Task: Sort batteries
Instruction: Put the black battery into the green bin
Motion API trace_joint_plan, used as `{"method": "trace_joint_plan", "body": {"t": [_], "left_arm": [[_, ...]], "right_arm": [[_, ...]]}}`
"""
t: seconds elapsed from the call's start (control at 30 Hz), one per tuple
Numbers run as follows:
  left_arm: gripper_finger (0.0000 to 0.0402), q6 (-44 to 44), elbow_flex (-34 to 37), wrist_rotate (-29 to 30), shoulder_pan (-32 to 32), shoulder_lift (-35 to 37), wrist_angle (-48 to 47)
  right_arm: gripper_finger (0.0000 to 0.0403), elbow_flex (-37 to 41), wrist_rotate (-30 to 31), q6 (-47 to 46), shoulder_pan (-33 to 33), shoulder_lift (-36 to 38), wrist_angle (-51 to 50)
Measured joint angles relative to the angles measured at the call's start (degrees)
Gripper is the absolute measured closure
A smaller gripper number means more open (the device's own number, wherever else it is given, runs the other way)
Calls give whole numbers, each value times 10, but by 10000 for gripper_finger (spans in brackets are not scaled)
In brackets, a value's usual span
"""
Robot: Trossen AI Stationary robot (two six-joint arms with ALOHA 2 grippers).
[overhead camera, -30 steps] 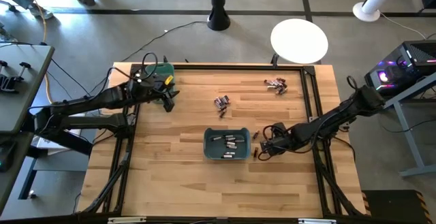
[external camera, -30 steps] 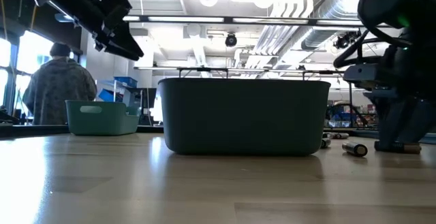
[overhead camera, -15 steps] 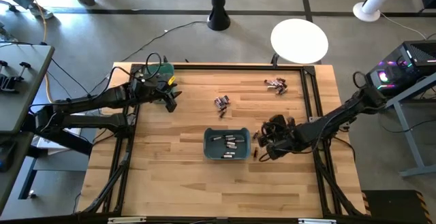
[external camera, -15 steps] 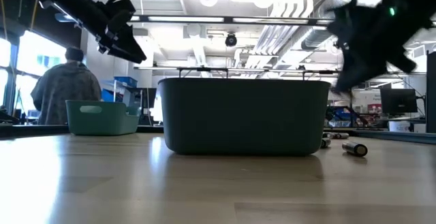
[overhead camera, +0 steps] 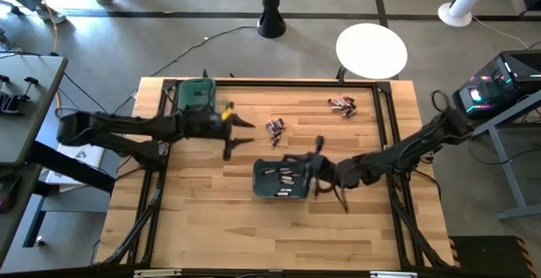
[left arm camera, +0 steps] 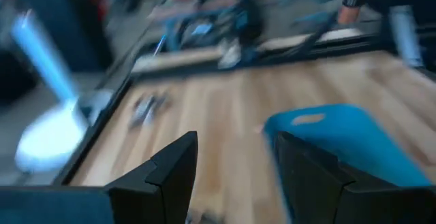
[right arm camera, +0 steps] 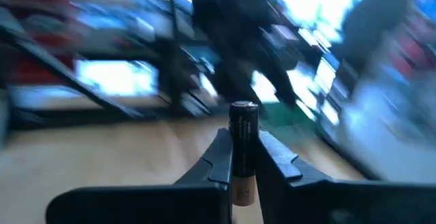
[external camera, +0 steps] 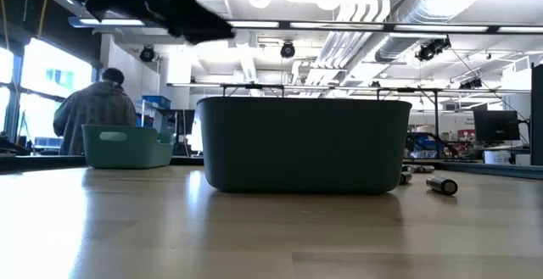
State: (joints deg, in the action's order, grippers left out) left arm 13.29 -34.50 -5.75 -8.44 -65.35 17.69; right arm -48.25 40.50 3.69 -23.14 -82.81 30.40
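Observation:
My right gripper [overhead camera: 314,161] hangs over the right rim of the dark teal bin [overhead camera: 281,179] and is shut on one battery [right arm camera: 243,142], dark at one end and copper at the other. Several batteries [overhead camera: 283,177] lie inside that bin. Loose batteries lie in two small heaps on the table, one [overhead camera: 275,127] at mid-table and one [overhead camera: 342,104] at the far right. My left gripper [overhead camera: 237,134] hovers open left of the mid-table heap, holding nothing; its wrist view [left arm camera: 235,176] shows bare wood between the fingers. A green bin [overhead camera: 196,92] stands at the far left corner. My right gripper pinches the battery's sides [right arm camera: 243,166] between its two fingers [right arm camera: 219,157]. The battery stands about upright across the fingers, with its dark end [right arm camera: 243,112] up. The fingers reach in about level from the table's right side. The battery is lifted clear of table and bin.
In the low view a few loose batteries [external camera: 441,184] lie on the table right of the teal bin [external camera: 301,143]. A black frame [overhead camera: 385,134] runs around the table top. A person [external camera: 95,114] stands beyond the far edge. Bare wood lies along the near edge.
My right gripper has shut on a battery beside the teal bin's right side, lifted it clear of the table, rolled its wrist from pointing down to level, and gone toward the bin. My left gripper has swung from the green bin toward mid-table, staying open.

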Motion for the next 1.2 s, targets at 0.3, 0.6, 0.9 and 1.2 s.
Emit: {"method": "trace_joint_plan", "body": {"t": [0.3,0.6,0.9,1.2], "left_arm": [[226,214,0,34,155,-93,258],[191,368,0,0,216,-91,259],[125,286,-10,50,210,-91,298],[122,154,-32,77,184,-91,253]], "right_arm": [[385,0,-219,105,29,-85,242],[384,0,-221,83,40,-95,248],[384,0,-221,67,56,-95,252],[384,0,-221,70,62,-95,260]]}}
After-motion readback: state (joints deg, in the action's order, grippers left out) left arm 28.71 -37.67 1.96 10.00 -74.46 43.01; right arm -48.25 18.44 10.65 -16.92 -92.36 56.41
